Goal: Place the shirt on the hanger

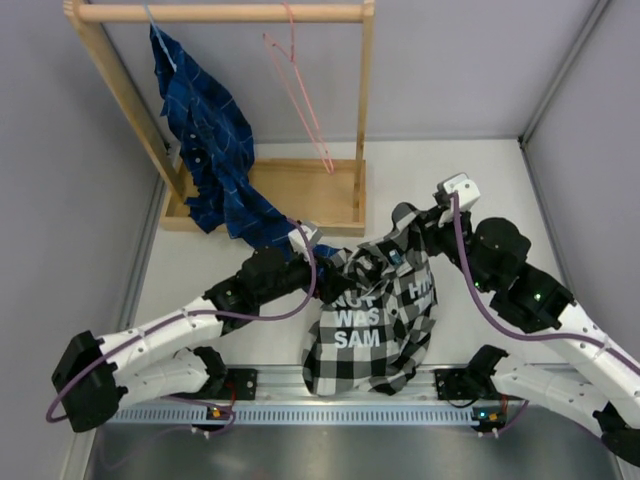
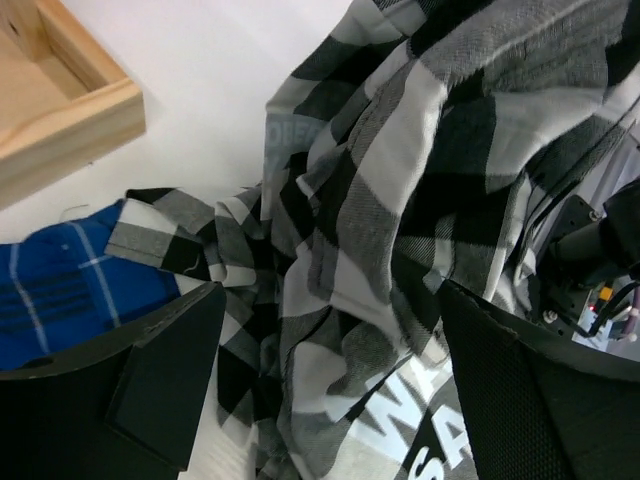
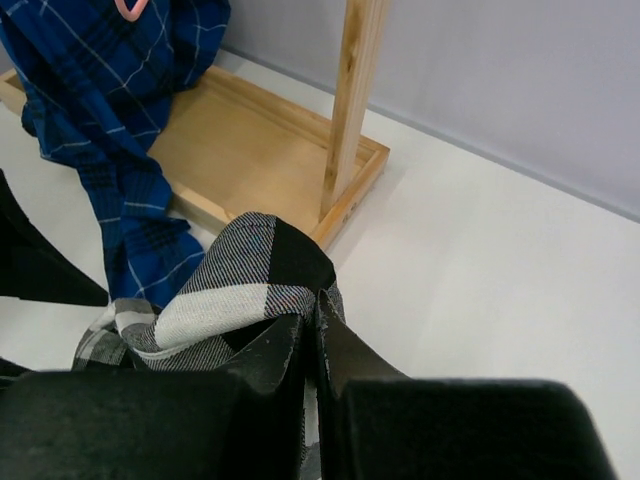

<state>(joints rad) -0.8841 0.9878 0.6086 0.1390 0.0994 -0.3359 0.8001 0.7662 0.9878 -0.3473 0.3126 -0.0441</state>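
Overhead: right end effector [image 1: 428, 222] pinches the shirt [image 1: 375, 315] by its top edge; hanger [image 1: 300, 95] hangs beyond, to its left. Left wrist: left end effector [image 2: 340, 390] gapes, shirt just ahead. Right wrist: clamped on a fold.

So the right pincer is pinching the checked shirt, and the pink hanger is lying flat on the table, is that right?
Not quite. The right pincer is shut on the checked shirt, but the pink hanger is not lying flat; it hangs from the wooden rail, as the top view shows.
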